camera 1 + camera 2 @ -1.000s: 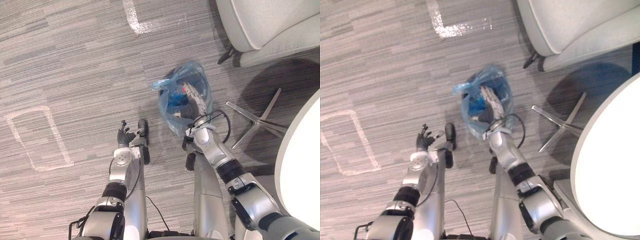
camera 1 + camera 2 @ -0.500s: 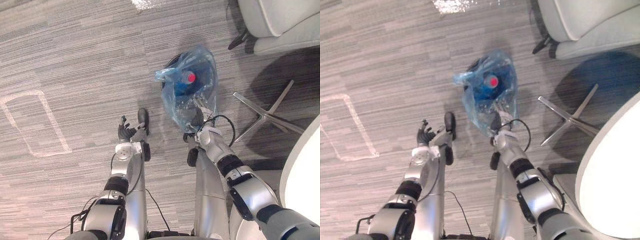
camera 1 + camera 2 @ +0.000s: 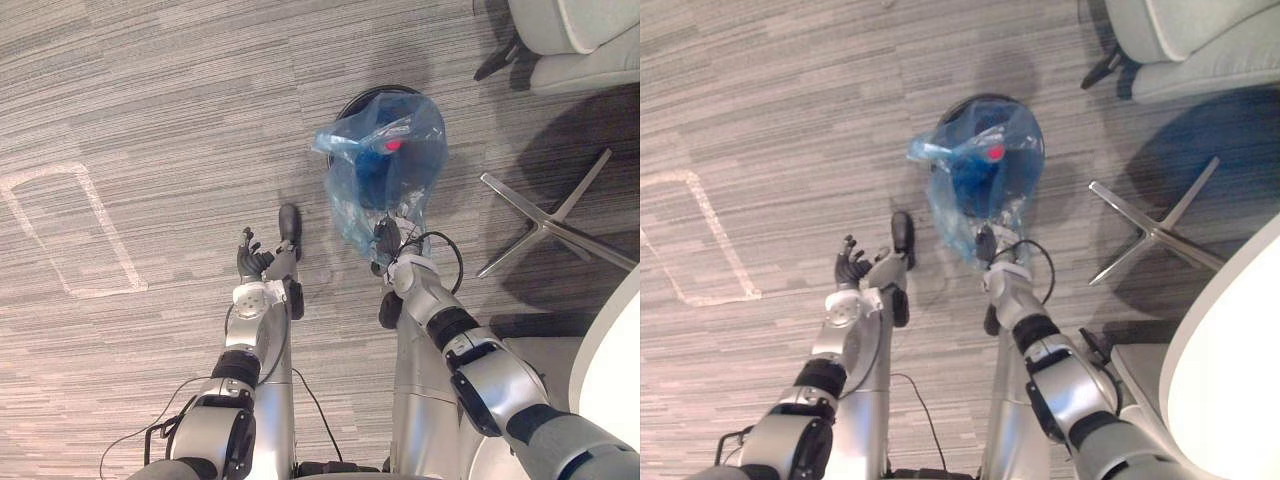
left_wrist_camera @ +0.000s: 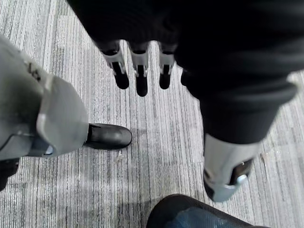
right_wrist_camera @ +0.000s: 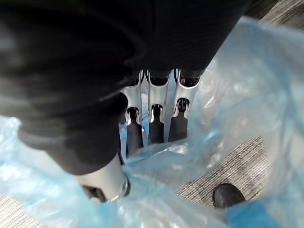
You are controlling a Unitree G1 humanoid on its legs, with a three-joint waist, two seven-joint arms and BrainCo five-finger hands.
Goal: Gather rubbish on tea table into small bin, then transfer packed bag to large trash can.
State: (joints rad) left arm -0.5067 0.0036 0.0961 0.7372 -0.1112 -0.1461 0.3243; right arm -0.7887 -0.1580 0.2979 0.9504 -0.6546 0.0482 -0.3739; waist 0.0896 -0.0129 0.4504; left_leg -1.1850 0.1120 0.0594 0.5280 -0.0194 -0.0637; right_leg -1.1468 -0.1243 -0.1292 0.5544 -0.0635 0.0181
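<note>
A blue translucent rubbish bag (image 3: 385, 170) sits in a small black bin (image 3: 365, 97) on the carpet, and a red-capped item (image 3: 393, 146) shows through the film. My right hand (image 3: 388, 238) is at the bag's near edge. In the right wrist view its fingers (image 5: 154, 123) are curled, with the thumb close, pinching the blue bag film (image 5: 247, 95). To the left of the bin my left hand (image 3: 253, 262) hangs open and empty, its fingers (image 4: 141, 71) straight above the carpet, with the bin's rim (image 4: 190, 204) beside it.
A silver star-shaped chair base (image 3: 545, 220) lies right of the bin. A grey armchair (image 3: 575, 40) stands at the far right, and a white round table edge (image 3: 615, 370) is at the near right. A white tape outline (image 3: 70, 230) marks the carpet on the left.
The camera has shifted. My right hand has drawn back from inside the bag to its near edge and its fingers have curled onto the film. The left hand stays as it was.
</note>
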